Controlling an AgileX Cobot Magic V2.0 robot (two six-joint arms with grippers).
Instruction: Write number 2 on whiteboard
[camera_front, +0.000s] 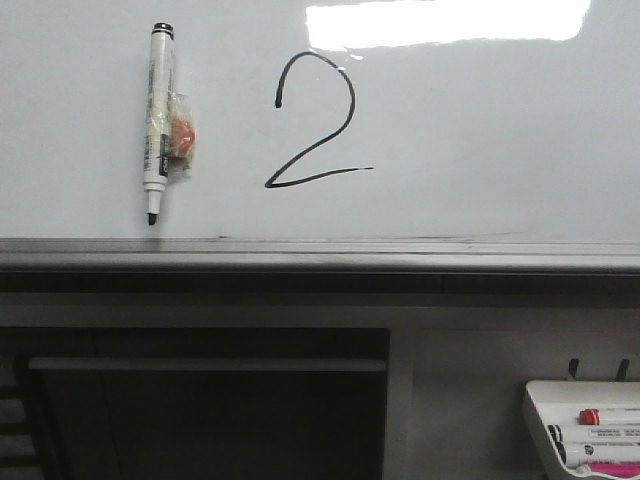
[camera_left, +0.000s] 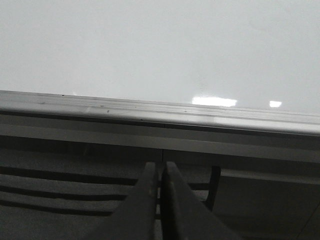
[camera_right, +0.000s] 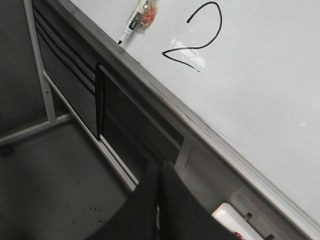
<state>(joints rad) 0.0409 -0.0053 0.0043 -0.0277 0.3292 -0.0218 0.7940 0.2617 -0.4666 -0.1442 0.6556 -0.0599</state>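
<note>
A black hand-drawn number 2 (camera_front: 315, 120) stands on the glossy whiteboard (camera_front: 480, 140), above its grey ledge (camera_front: 320, 255). It also shows in the right wrist view (camera_right: 197, 35). A white marker (camera_front: 158, 120) with a black tip pointing down sticks to the board left of the 2, with an orange-and-clear clip; it also shows in the right wrist view (camera_right: 135, 17). My left gripper (camera_left: 160, 167) is shut and empty below the ledge (camera_left: 160, 112). My right gripper (camera_right: 160, 167) is shut and empty, low and away from the board. No gripper shows in the front view.
A white tray (camera_front: 590, 425) with several markers hangs below the ledge at the right; its corner shows in the right wrist view (camera_right: 227, 212). Under the board are a dark recess with a shelf bar (camera_front: 205, 365) and a metal stand frame (camera_right: 42, 85) on the floor.
</note>
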